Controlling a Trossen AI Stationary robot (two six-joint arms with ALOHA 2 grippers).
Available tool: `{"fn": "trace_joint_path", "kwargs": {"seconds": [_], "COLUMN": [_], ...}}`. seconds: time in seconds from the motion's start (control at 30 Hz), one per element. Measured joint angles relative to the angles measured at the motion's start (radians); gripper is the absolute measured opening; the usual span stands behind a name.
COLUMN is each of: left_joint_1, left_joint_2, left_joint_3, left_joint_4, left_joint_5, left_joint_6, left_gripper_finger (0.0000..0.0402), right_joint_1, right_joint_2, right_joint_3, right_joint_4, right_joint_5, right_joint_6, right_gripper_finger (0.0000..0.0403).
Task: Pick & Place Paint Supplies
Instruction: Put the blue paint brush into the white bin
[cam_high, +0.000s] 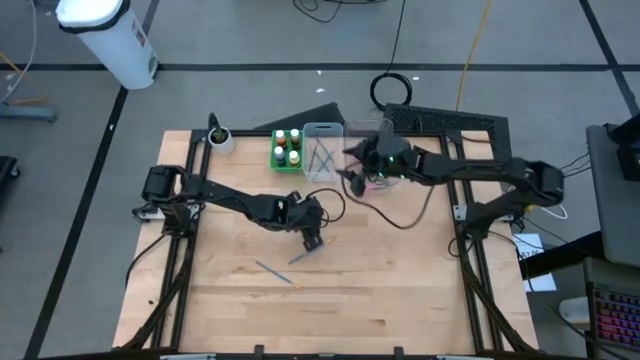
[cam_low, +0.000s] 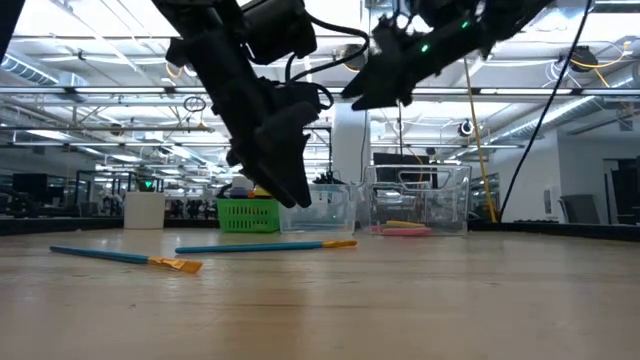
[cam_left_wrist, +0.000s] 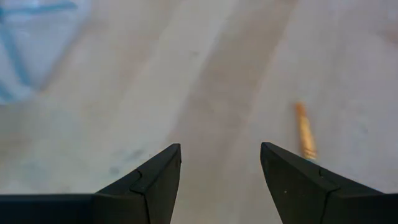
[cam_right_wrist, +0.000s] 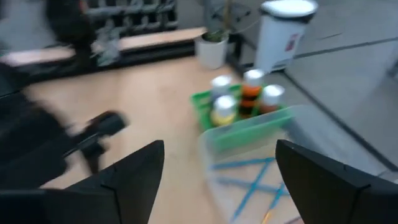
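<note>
My left claw (cam_high: 313, 238) hangs low over the middle of the desk (cam_high: 400, 290), its two dark fingers (cam_left_wrist: 155, 180) parted with bare wood showing between them and nothing held. In its wrist view an orange brush tip (cam_left_wrist: 304, 130) shows just off to one side of the gap, not inside it. That tip belongs to the nearer brush (cam_high: 305, 254), which lies flat on the wood just beside the claw on the side toward the front edge. Its long axis runs diagonally, rising toward the right side of the desk. So I judge the next move turns on sliding sideways until the handle sits between the fingers, with the jaws set across that diagonal rather than along it.

A second brush (cam_high: 274, 272) lies a little farther toward the front and left, angled the other way; from the low view both rest flat, well apart from the bins.

My right claw (cam_high: 357, 182) is up at the back, spread wide and empty, just beside the clear bin (cam_high: 322, 129) that already holds blue brushes, and near the green tray (cam_high: 272, 152) of paint bottles (cam_high: 287, 148). The left arm is plainly the nearer to both loose brushes, so I would take the closer one with it.
</note>
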Motion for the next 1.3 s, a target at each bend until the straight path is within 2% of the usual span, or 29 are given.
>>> {"fn": "trace_joint_path", "kwargs": {"seconds": [0.1, 0.27, 0.5, 0.7, 0.87, 1.0, 1.23, 1.3], "left_joint_1": [-0.015, -0.047, -0.075, -0.071, -0.071, -0.067, -0.053, -0.047], "left_joint_2": [0.000, 0.039, 0.155, 0.232, 0.246, 0.247, 0.248, 0.248], "left_joint_3": [0.000, 0.000, 0.001, 0.002, 0.004, 0.004, 0.005, 0.004], "left_joint_4": [0.001, 0.107, 0.359, 0.417, 0.393, 0.369, 0.321, 0.320], "left_joint_5": [0.046, 0.027, 0.024, 0.009, -0.027, -0.025, -0.013, -0.004], "left_joint_6": [-0.001, 0.007, 0.064, 0.064, 0.063, 0.048, -0.005, -0.009], "left_gripper_finger": [0.0230, 0.0230, 0.0230, 0.0230, 0.0224, 0.0177, 0.0023, 0.0010], "right_joint_1": [0.059, 0.138, 0.208, 0.240, 0.254, 0.256, 0.256, 0.255], "right_joint_2": [-0.059, -0.136, -0.217, -0.251, -0.260, -0.262, -0.262, -0.262], "right_joint_3": [0.000, -0.059, -0.175, -0.265, -0.277, -0.277, -0.277, -0.277], "right_joint_4": [-0.110, -0.146, -0.070, 0.069, 0.092, 0.091, 0.089, 0.089], "right_joint_5": [0.000, 0.001, 0.056, 0.082, 0.079, 0.079, 0.079, 0.079], "right_joint_6": [0.022, 0.085, 0.139, 0.161, 0.159, 0.158, 0.163, 0.164], "right_gripper_finger": [0.0292, 0.0283, 0.0275, 0.0274, 0.0274, 0.0274, 0.0274, 0.0274]}}
